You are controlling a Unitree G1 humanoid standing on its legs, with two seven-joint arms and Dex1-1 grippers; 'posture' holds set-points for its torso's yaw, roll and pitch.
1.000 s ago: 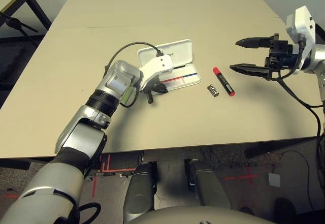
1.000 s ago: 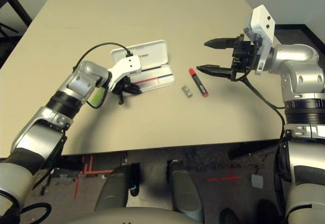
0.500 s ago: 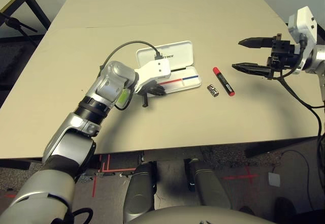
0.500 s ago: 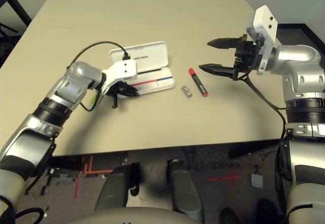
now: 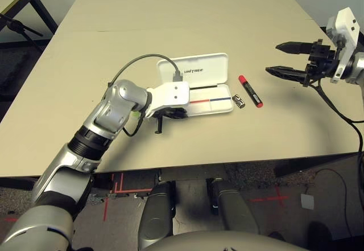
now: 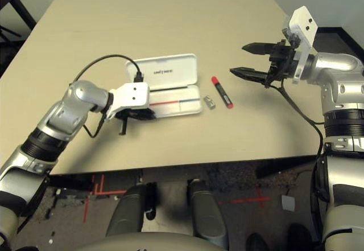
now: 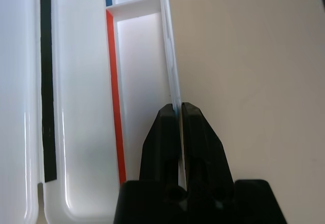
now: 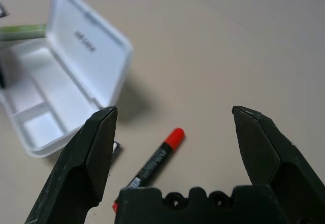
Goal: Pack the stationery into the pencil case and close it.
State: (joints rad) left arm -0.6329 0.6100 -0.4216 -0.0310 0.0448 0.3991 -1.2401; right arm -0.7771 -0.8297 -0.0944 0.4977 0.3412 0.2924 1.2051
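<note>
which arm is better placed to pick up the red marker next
Right. The right gripper hangs open just beyond the red marker, with nothing in it. The left gripper is shut on the near rim of the pencil case, on the far side of the case from the marker.

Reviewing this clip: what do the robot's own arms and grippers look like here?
Both arms are silver metal with black ribbed bands at the joints. Each wrist carries a white block housing, and a black cable loops to it. The left gripper and right gripper each have two black tapering fingers.
</note>
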